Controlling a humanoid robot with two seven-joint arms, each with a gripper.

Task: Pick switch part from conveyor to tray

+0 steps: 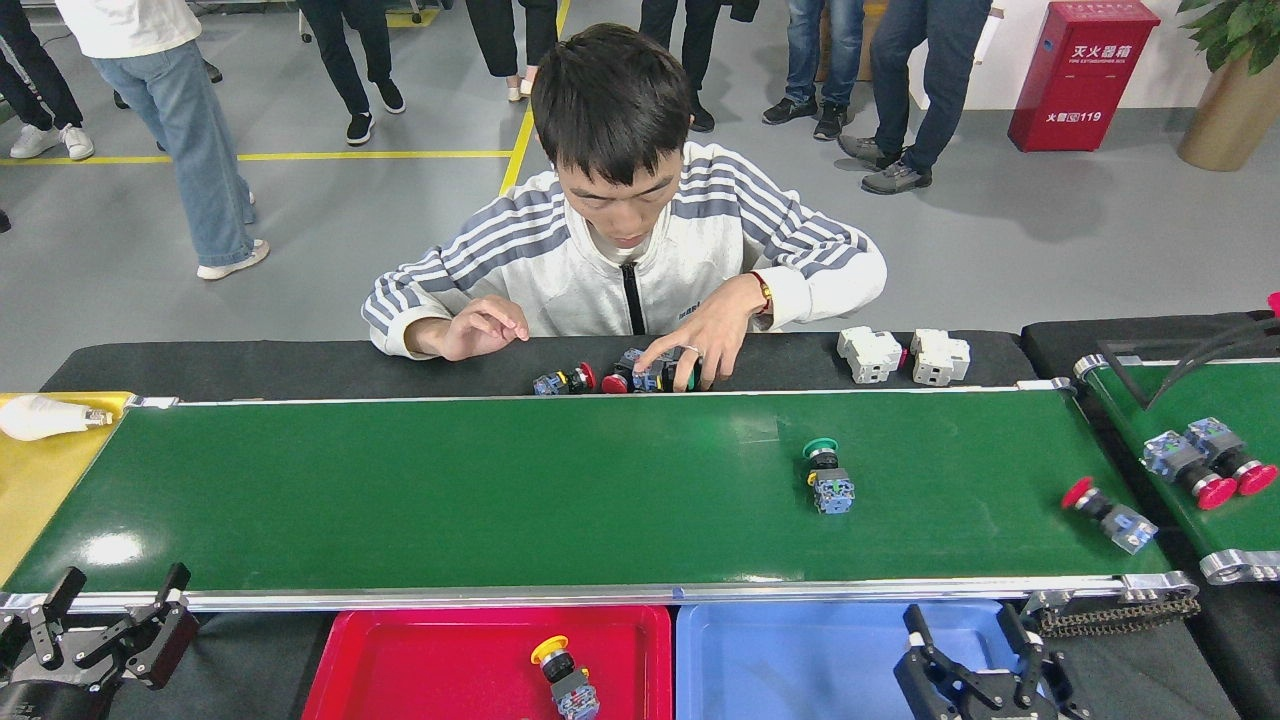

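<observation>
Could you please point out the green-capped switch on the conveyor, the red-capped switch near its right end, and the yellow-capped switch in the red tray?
green-capped switch (828,478), head view, on its body.
red-capped switch (1110,516), head view, mid-body.
yellow-capped switch (563,675), head view, on its body.

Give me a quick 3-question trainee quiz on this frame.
1. True or false: the right tool is holding a switch.
2. Which tray holds the yellow-capped switch? A) red tray B) blue tray C) neither
3. How many switches lie on the wide green belt, and what cap colours?

Key
1. False: it is open and holds nothing, over the blue tray.
2. A.
3. Two: a green-capped switch near the middle and a red-capped switch near the belt's right end.
</observation>
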